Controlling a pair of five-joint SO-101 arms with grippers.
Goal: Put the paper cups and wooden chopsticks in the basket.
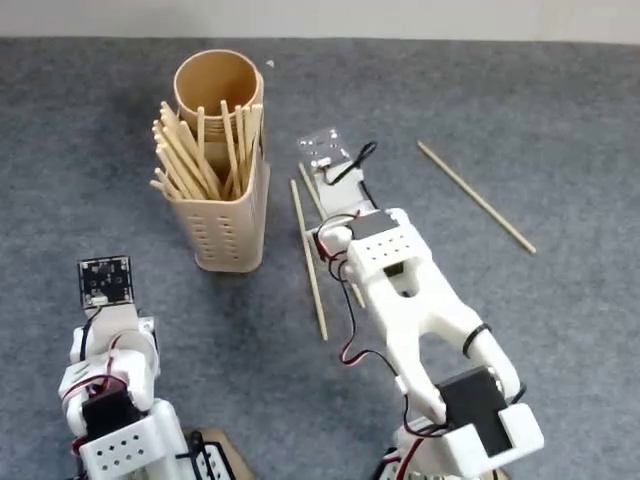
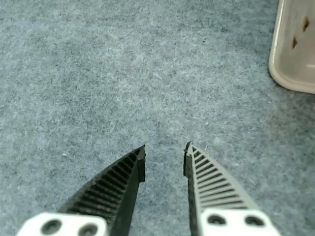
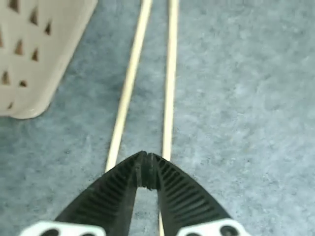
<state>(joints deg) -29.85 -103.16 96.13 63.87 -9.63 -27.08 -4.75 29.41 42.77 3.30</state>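
We hold the right jaws shut just over two chopsticks lying eleven-to-five o'clock; left jaws apart, farther off.

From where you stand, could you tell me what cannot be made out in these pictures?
High view: the cup is partly hidden by the chopsticks and the basket wall, so stacked cups cannot be counted.
High view: the right arm covers part of one loose chopstick.
Right wrist view: the picture's edge cuts off that chopstick; whether the right gripper touches it is unclear.
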